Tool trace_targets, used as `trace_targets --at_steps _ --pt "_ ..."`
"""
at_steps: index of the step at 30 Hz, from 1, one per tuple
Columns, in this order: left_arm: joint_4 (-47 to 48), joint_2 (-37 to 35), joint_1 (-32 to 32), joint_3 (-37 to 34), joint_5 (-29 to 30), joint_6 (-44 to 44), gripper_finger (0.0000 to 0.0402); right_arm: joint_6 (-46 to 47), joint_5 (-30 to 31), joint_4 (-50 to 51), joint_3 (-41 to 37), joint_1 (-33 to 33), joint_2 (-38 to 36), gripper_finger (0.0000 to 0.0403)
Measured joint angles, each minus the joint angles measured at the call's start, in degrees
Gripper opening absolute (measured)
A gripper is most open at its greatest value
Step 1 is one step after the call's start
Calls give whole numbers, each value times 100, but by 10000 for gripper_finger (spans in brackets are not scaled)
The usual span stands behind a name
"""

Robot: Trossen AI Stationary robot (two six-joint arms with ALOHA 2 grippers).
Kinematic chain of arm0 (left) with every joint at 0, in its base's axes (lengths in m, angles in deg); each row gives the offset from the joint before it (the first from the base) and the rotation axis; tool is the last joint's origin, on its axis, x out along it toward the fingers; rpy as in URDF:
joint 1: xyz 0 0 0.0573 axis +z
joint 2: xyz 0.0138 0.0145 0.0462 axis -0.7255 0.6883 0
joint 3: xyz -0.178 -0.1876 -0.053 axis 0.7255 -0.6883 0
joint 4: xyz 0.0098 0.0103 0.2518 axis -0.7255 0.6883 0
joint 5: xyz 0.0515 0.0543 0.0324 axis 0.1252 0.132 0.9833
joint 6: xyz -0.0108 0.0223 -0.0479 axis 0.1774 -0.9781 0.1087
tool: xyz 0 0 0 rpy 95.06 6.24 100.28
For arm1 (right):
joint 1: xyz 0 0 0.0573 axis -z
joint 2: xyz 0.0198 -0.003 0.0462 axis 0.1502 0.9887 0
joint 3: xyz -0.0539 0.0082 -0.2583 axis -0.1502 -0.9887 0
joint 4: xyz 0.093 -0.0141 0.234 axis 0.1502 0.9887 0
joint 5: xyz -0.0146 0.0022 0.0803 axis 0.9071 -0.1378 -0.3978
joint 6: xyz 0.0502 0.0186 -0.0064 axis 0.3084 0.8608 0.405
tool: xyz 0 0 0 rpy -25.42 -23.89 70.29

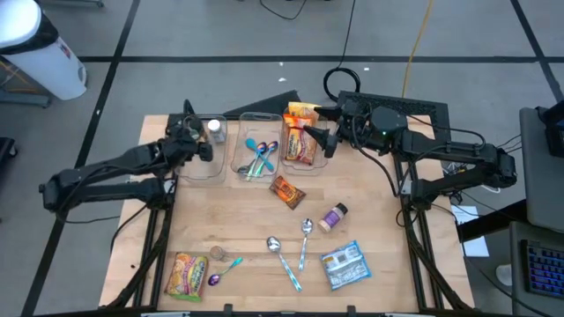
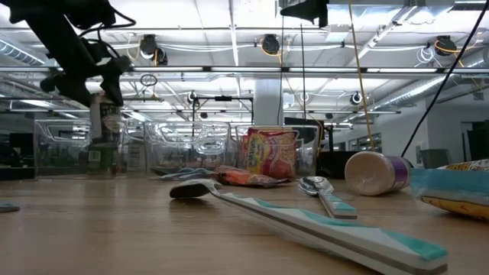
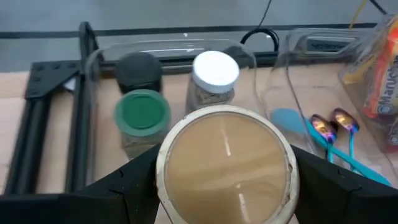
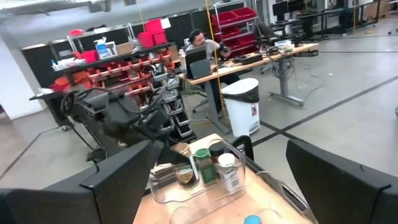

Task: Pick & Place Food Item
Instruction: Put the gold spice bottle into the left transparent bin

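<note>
Item: tan-lidded jar (image 3: 227, 163), upright, gripped between the fingers of the left hand (image 1: 196, 143). Location: over the left clear bin (image 1: 199, 164), at that bin's near side, seemingly not yet set down.

Key relation: the jar hangs lid-up, long axis vertical, directly in the left hand; the free floor of the left clear bin lies straight below and just ahead. The left arm is the nearer and the only one engaged.

Contents of the left clear bin: green-lidded jar (image 3: 142, 113), black-lidded jar (image 3: 138, 67) and white-lidded jar (image 3: 215, 73), standing together toward the far wall. In judgement, these limit how far forward the held jar may be lowered; the bin's near rim is the other thing to clear.

Right hand (image 1: 328, 141): waiting beside the right bin (image 1: 302, 138), on the far side from the left clear bin, fingers spread and empty.

Adjacent: middle bin (image 1: 258, 151) holding teal-handled spoons (image 1: 257, 155); right bin with orange snack packets (image 1: 300, 141).

Loose on the tabletop (image 1: 238, 211), well clear of the left clear bin: purple-labelled jar (image 1: 333, 217) on its side, two spoons (image 1: 291, 249), blue packet (image 1: 345, 266).
</note>
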Motion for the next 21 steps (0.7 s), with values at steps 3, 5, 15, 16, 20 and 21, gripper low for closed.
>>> trace_targets --at_steps 3,5,15,16,20,21 --pt "-462 169 -91 -116 35 -34 278 -20 -2 0 0 0 0 364" --pt "-599 379 -134 -144 64 -36 278 -42 -2 -1 -2 0 0 364" --pt "-831 1406 -181 -148 299 274 278 -43 -2 52 -2 0 0 364" --pt "-833 1462 -181 -148 356 349 278 -42 -2 77 -2 0 0 364" --pt "-900 1606 -181 -148 455 437 278 -42 -2 188 -4 0 0 364" --pt "-977 1647 -181 -148 494 430 278 -42 -2 207 -7 0 0 364"
